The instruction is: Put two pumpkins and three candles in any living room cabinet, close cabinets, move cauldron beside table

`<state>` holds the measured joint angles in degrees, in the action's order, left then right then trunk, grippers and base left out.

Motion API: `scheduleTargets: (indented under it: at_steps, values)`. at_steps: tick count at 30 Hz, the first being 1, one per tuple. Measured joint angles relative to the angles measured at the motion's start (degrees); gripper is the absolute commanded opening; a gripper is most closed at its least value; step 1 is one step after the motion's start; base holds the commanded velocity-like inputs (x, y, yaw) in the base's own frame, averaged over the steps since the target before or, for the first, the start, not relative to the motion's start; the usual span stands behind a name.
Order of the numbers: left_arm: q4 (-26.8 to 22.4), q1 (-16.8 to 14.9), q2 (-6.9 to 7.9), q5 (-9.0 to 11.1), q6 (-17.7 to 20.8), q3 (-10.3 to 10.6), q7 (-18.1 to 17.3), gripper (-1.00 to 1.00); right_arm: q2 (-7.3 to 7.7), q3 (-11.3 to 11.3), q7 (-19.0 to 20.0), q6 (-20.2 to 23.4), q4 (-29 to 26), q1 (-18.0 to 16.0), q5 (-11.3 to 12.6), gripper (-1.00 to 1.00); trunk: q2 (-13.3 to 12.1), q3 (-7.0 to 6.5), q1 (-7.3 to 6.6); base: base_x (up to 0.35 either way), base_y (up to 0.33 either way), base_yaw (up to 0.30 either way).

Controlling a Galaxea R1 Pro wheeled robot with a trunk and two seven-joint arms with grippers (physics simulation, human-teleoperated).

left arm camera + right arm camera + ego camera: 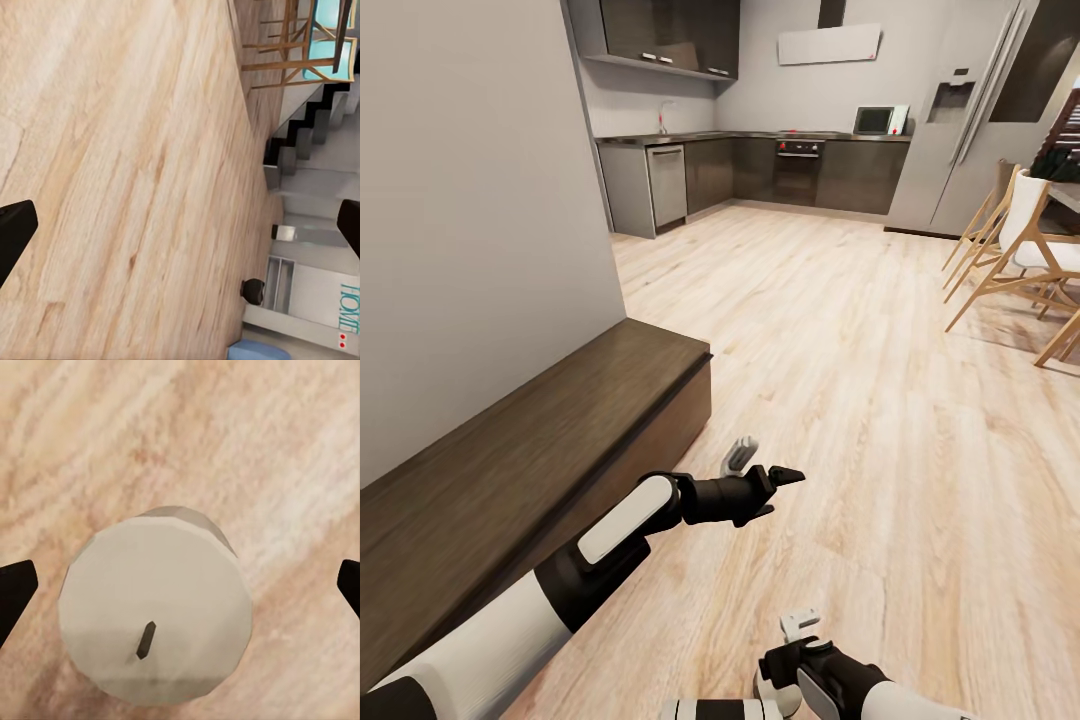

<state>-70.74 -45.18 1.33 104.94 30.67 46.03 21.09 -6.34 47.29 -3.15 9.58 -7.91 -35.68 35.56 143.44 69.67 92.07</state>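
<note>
Cream candle [156,607], one, between tool fingertips [15,589]

- The wood floor [840,330] is wide and bare through the middle, from near the robot to the far kitchen.
- On the left, the low dark cabinet [510,460] stands along the grey wall [470,200] and blocks that side. Its top is bare.
- The left gripper [765,470] hangs over the floor, just right of the cabinet's far end, fingers spread wide with nothing between them.
- On the right, wooden chairs [1010,250] stand in the way, far off.
- Far away, the grey kitchen cupboards [760,170] and tall fridge [960,120] close off the back.
- The right gripper [180,585] is spread wide above a candle [154,611] standing on the floor, with free room on both sides.
</note>
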Motion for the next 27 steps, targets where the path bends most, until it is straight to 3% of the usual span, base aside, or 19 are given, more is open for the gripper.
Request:
scheduleTargets:
  at_steps: [8,27]
  values:
    - [-0.1,0.0,0.02,-0.1,0.0,0.0,0.0,1.0,0.01,0.0,0.1,0.0,0.0,0.0,0.0,1.0,0.0,0.0,0.0,0.0,0.0,0.0]
    - [0.0,0.0,-0.18,0.0,0.1,-0.1,0.2,1.0,0.09,-0.1,1.4,-0.2,0.0,0.0,-0.1,1.0,0.3,4.2,0.49,0.0,0.0,0.0]
